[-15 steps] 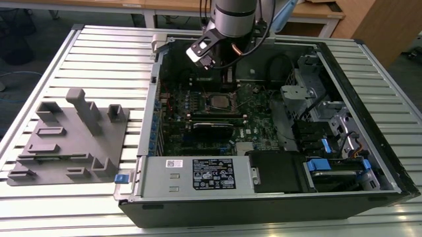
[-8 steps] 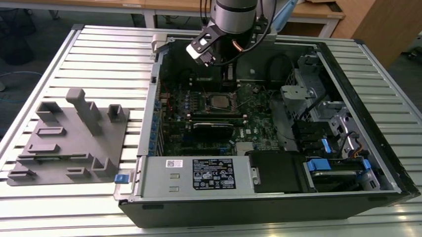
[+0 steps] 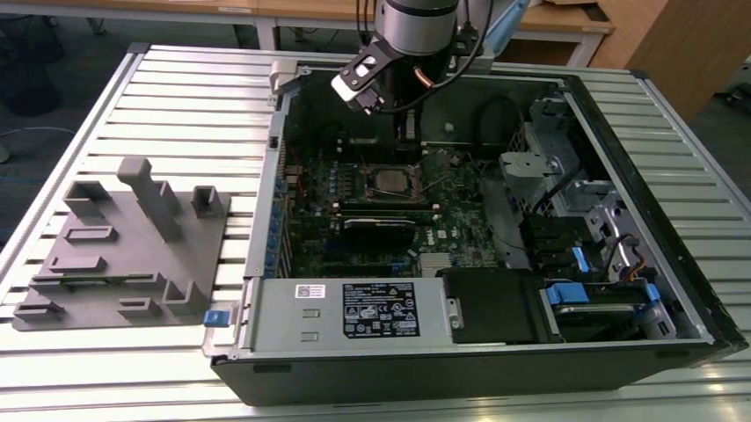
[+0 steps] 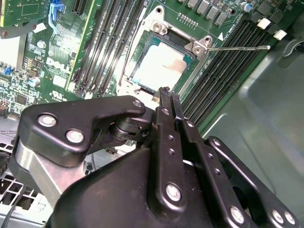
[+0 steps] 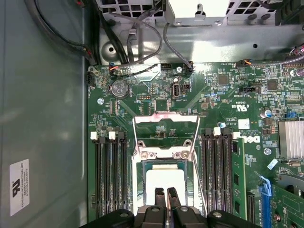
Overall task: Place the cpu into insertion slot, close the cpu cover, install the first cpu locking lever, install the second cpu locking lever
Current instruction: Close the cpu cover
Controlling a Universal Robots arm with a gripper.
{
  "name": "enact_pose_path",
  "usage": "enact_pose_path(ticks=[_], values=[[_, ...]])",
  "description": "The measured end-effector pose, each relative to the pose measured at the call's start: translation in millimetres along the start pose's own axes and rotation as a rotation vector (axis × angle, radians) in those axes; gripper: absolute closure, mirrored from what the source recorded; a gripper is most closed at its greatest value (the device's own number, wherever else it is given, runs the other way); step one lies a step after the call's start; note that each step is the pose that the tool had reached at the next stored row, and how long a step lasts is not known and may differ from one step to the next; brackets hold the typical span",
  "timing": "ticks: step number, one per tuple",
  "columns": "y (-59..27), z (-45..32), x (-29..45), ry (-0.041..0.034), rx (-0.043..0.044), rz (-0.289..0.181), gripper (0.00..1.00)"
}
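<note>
So everything sits on a big silver metal table [image 3: 164, 97] with a ribbed top, long slats running side to side across it. Lighting is bright and pretty even, coming from above, and the slats along the near edge glare almost white. Behind the table there's a row of light wooden desks [image 3: 305, 10] on pale legs [image 3: 267, 37]. Over at the exterior view's right, a wooden cabinet [image 3: 687, 44] stands just past the table corner, with grey floor [image 3: 725, 132] beside it. At the exterior view's left the floor looks darker and kinda shadowy.
</note>
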State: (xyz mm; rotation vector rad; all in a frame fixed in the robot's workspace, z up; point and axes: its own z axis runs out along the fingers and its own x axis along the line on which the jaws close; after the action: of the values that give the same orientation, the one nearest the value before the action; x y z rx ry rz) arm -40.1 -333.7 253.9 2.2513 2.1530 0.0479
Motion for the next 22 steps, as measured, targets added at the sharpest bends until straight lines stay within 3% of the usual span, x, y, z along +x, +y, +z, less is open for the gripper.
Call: enact_pose_path(ticks=[11, 22], values=[[2.7, -0.1, 0.1, -0.0003, 0.0002, 0.0, 0.84], [23.5, 0.8, 1.0, -0.0003, 0.002, 0.0, 0.84]])
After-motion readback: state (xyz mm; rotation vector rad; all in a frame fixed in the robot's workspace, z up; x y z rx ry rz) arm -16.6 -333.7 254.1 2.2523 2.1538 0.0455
